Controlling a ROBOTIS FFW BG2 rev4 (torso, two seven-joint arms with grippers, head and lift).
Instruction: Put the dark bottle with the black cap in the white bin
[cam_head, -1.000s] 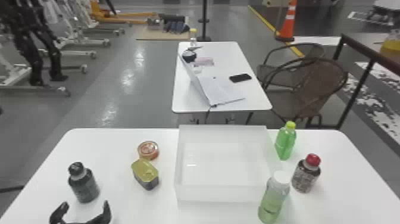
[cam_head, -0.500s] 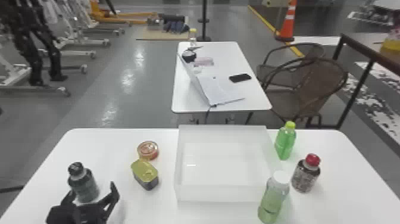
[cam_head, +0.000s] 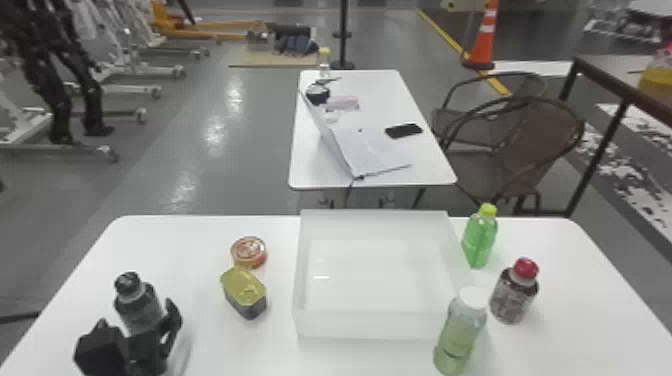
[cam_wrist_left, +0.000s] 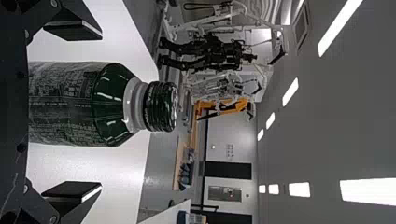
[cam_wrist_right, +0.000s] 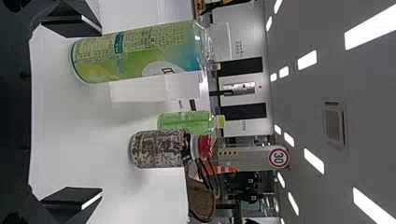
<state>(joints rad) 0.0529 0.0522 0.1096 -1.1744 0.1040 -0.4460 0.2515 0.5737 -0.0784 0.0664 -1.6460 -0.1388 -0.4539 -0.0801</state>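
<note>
My left gripper (cam_head: 137, 315) is open at the table's front left, its fingers on either side of the dark bottle (cam_head: 140, 306), which stands upright with its black cap on. In the left wrist view the dark bottle (cam_wrist_left: 70, 105) is between the spread fingers of the left gripper (cam_wrist_left: 100, 111), with a gap on each side; its base is hidden. The white bin (cam_head: 320, 325) sits in the middle of the table, empty. In the right wrist view my right gripper (cam_wrist_right: 100, 112) is open and holds nothing.
Between the dark bottle and the bin are a yellow-lidded can (cam_head: 245, 290) and a round tin (cam_head: 249, 252). Right of the bin stand a white-capped bottle (cam_head: 457, 335), a green bottle (cam_head: 480, 240) and a red-capped bottle (cam_head: 515, 295).
My left gripper has moved forward from the table's front edge, away from the robot, until its fingers flank the dark bottle. The bottle and bin have stayed in place.
</note>
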